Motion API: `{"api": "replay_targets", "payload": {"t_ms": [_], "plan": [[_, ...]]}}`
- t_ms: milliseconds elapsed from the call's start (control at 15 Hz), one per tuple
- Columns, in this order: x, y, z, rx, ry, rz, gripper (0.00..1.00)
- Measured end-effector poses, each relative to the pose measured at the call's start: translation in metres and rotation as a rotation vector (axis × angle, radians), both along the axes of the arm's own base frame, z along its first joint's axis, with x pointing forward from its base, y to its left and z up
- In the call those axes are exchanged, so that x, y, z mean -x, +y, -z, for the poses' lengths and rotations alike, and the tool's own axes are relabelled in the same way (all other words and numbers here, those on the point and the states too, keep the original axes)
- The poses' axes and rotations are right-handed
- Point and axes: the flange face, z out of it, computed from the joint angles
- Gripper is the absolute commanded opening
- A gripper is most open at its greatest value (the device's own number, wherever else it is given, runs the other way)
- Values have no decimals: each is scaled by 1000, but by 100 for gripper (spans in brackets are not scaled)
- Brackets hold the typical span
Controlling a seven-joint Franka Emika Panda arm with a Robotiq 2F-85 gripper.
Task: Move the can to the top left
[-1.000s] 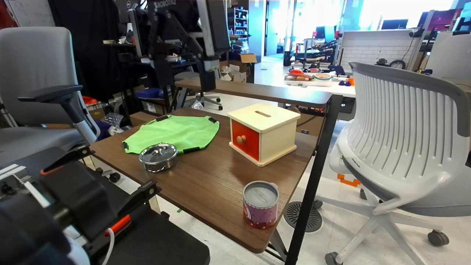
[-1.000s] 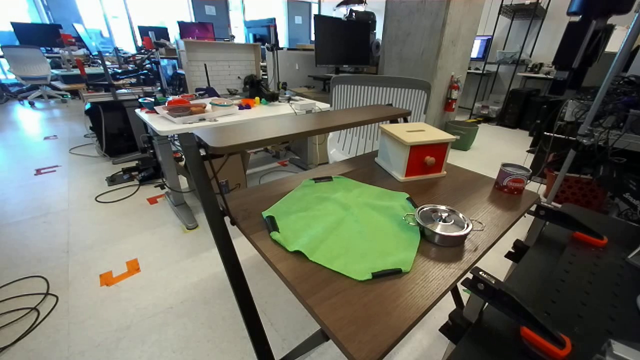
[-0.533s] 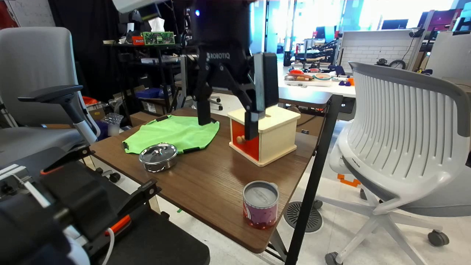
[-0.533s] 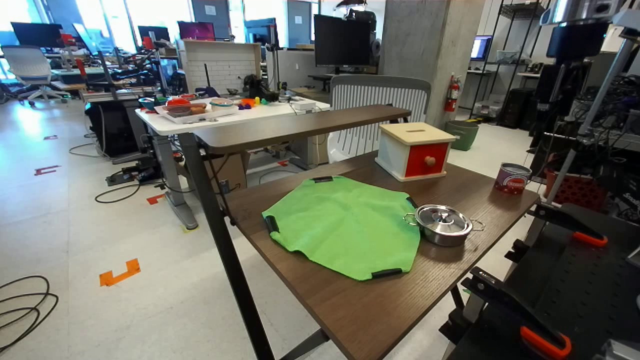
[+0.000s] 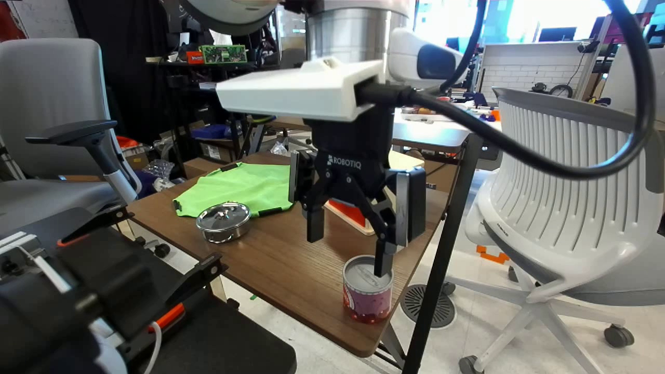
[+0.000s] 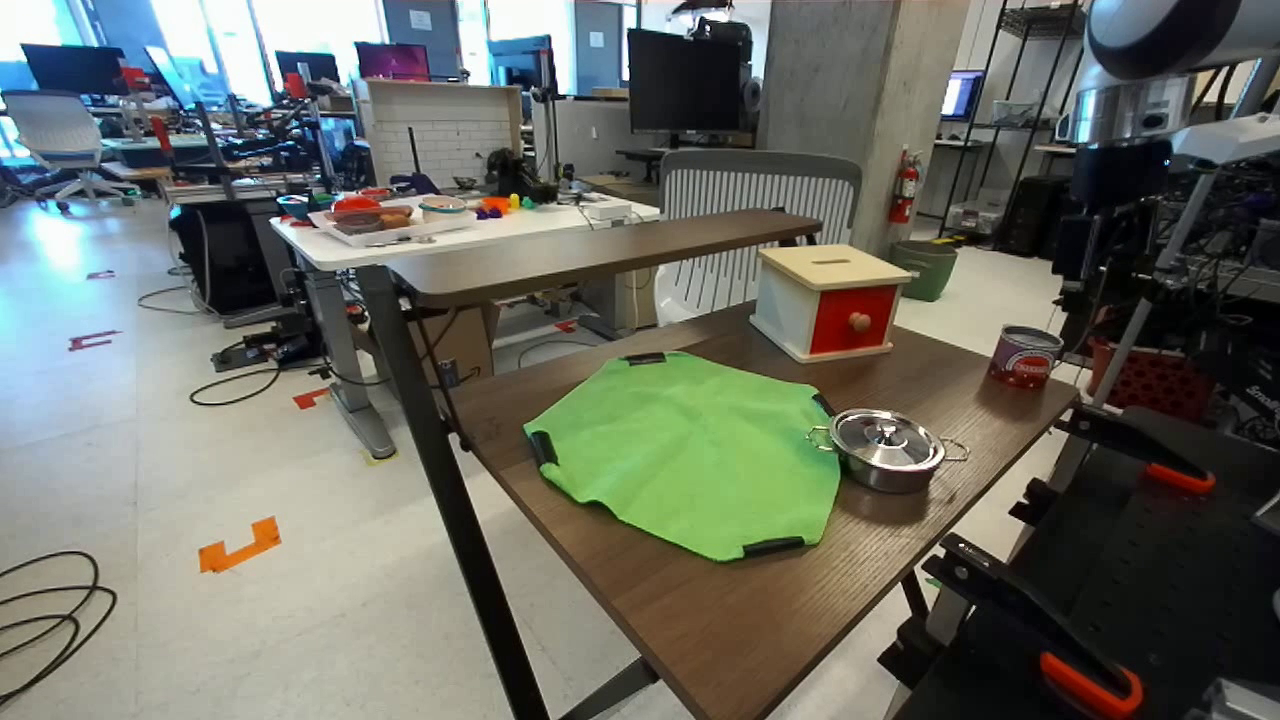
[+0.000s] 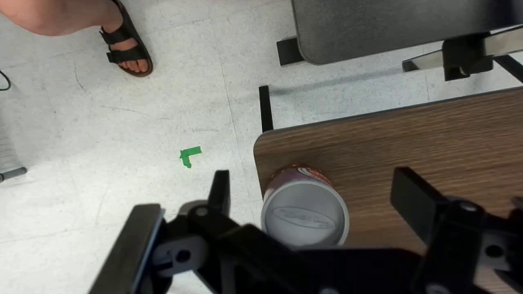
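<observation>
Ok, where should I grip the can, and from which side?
I'd come straight down from above and pinch the can across its round side wall, below the rim. It stands upright near a corner of the table, with the open gripper above it. In the wrist view, one fingertip shows over the floor past the table's edge, so watch the edge as that finger descends.

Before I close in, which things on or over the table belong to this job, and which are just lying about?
Part of the job:
can, near a corner of the table
gripper, open

Just lying about:
green cloth
lidded metal pot
wooden box with a red front
</observation>
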Motion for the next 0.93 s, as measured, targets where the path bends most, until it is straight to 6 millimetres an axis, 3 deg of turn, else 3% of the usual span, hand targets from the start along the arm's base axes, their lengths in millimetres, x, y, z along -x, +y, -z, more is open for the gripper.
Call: {"api": "replay_targets", "payload": {"t_ms": [467, 933], "plan": [[-11, -6, 27, 46, 24, 21, 100], [-29, -7, 52, 120, -82, 7, 100]]}}
